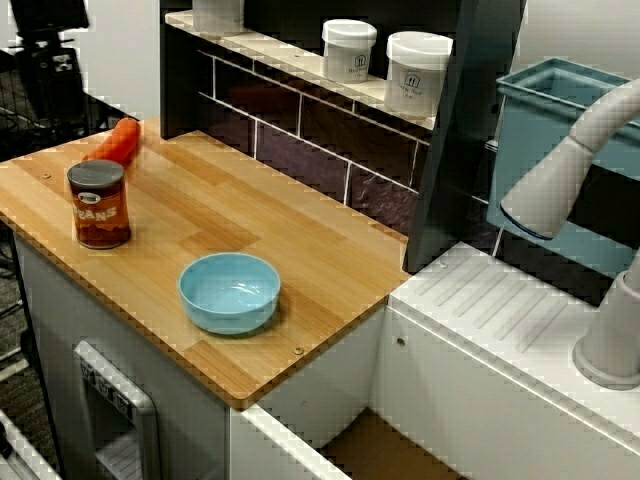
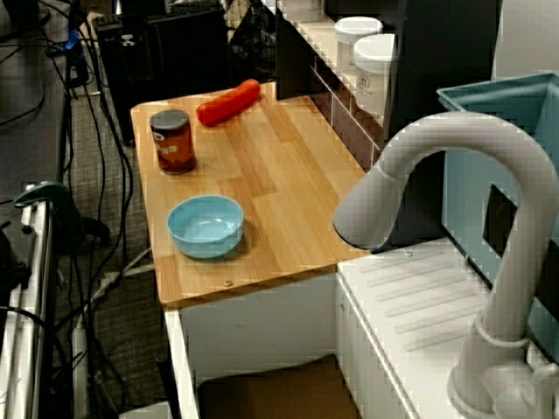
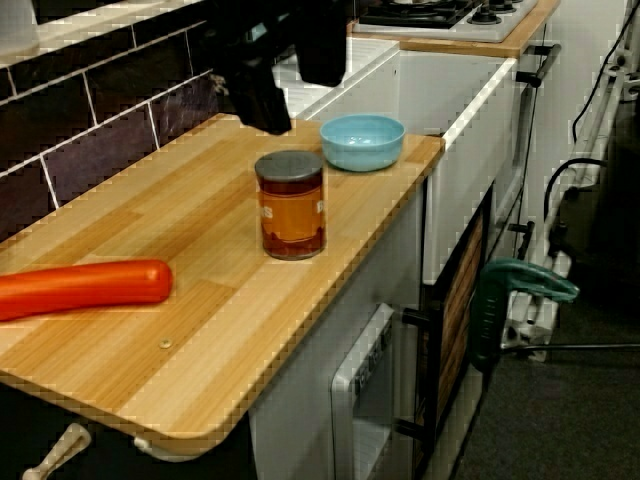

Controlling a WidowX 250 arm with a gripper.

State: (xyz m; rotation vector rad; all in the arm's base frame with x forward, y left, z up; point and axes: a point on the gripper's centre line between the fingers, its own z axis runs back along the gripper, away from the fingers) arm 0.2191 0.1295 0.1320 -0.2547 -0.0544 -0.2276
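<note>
The dark gripper shows at the top of the low side view. A brown can [image 1: 99, 205] labelled beans stands upright at the left of the wooden counter [image 1: 250, 210]. A light blue bowl [image 1: 230, 290] sits empty near the counter's front edge. An orange carrot-like stick [image 1: 120, 142] lies at the far left corner. The view from above the sink end shows the same can [image 2: 173, 141], bowl [image 2: 205, 225] and stick [image 2: 228, 102]. In the low side view the can [image 3: 291, 205] is in the middle, the bowl [image 3: 362, 141] behind it and the stick [image 3: 80, 287] at the left.
A grey faucet [image 1: 570, 170] arches over the white drainboard [image 1: 500, 310] on the right. Three white jars [image 1: 349, 50] [image 1: 417, 72] stand on a shelf above the dark tiled wall. A teal bin [image 1: 560, 100] is behind the faucet. A dark shelf post [image 1: 450, 150] rises at the counter's back right corner.
</note>
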